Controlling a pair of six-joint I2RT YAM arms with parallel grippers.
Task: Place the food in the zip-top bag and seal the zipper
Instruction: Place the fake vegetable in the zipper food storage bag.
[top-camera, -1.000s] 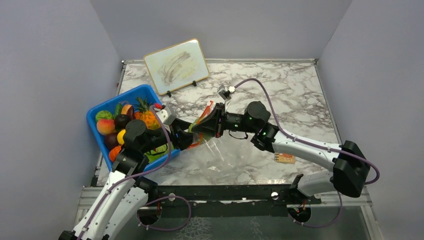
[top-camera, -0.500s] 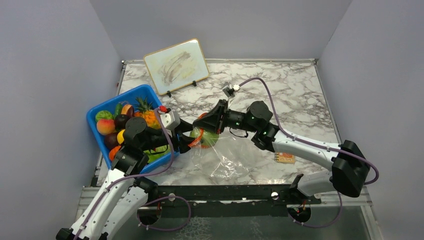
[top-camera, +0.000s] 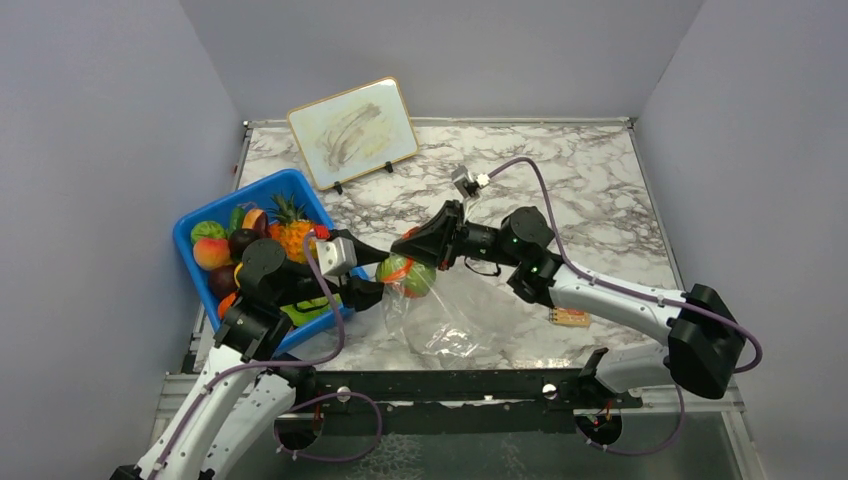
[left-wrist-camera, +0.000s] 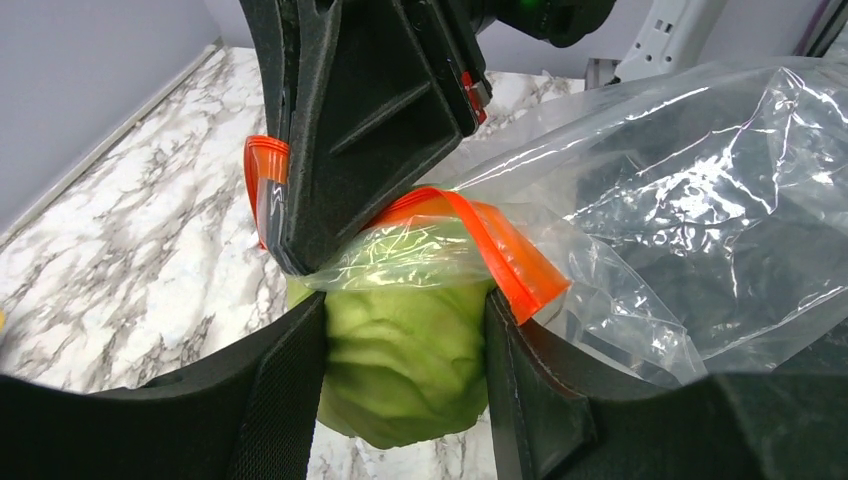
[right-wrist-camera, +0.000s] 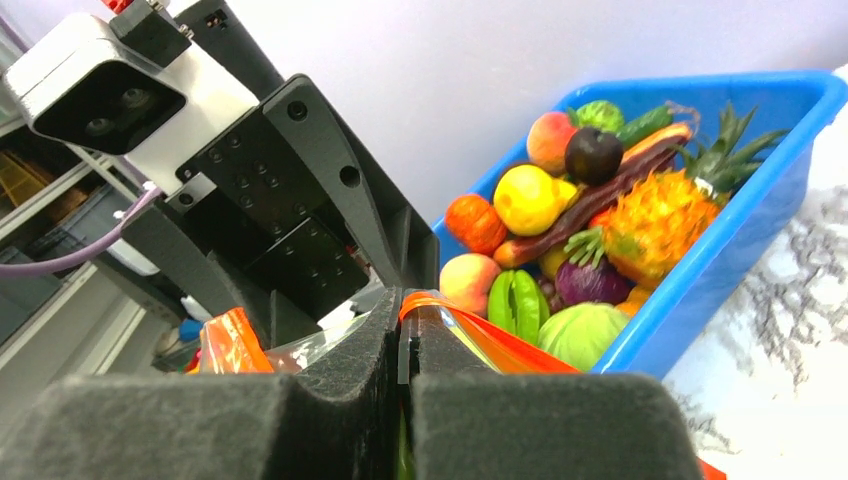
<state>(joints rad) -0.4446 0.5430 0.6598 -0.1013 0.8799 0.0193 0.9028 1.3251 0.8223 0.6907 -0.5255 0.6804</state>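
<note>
While the green food (left-wrist-camera: 405, 395) sits at the mouth of the zip-top bag (left-wrist-camera: 700, 230), my left hand (left-wrist-camera: 400, 345) clamps it, fingers halfway spread. My right hand (right-wrist-camera: 405, 340) pinches the zipper (left-wrist-camera: 500, 245) tight, lifting that rim off the desk (top-camera: 600, 200), near the blue tub (right-wrist-camera: 760, 240).

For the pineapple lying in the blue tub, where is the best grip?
Probably the orange body of the pineapple, jaws across its width, coming from above: it lies atop the pile in the blue tub, while its leaves are thin and spiky.
</note>
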